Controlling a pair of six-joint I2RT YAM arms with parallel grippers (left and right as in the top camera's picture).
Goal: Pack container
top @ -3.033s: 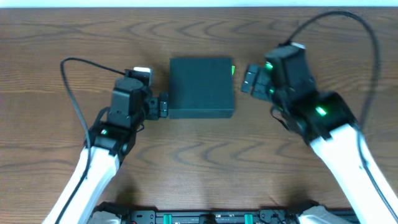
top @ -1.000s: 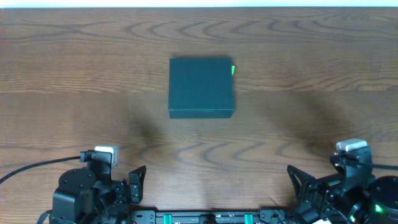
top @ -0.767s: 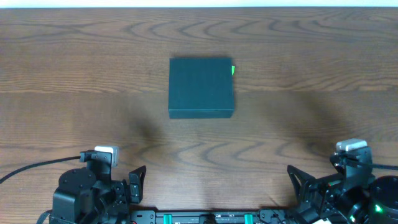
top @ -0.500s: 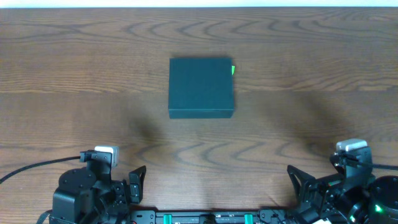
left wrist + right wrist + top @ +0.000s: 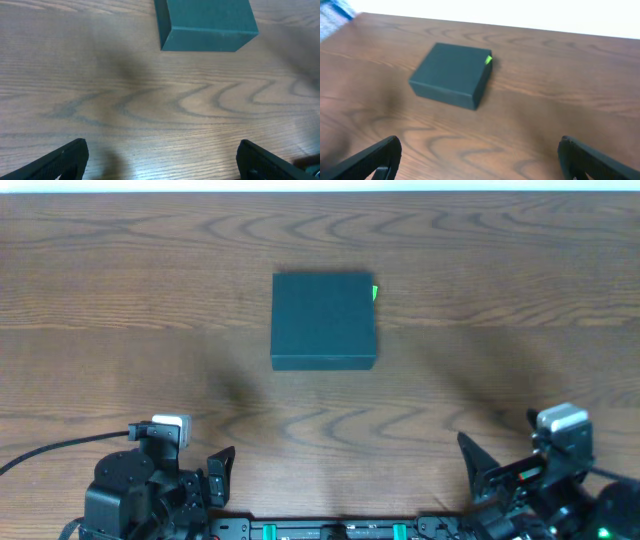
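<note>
From overhead, the container [image 5: 323, 320], a matte, dark teal square box with a flat closed top, sits on the far half of my brown, wavy-grained wooden surface [image 5: 120, 310], with a small bright green tab [image 5: 374, 292] showing at its far right corner. In my left wrist view, my left end effector [image 5: 161, 160] is released, its black fingers spread wide over bare wood, the box well ahead. In my right wrist view, my right end effector [image 5: 479, 156] is likewise released, the sharp-cornered box lying well apart.
</note>
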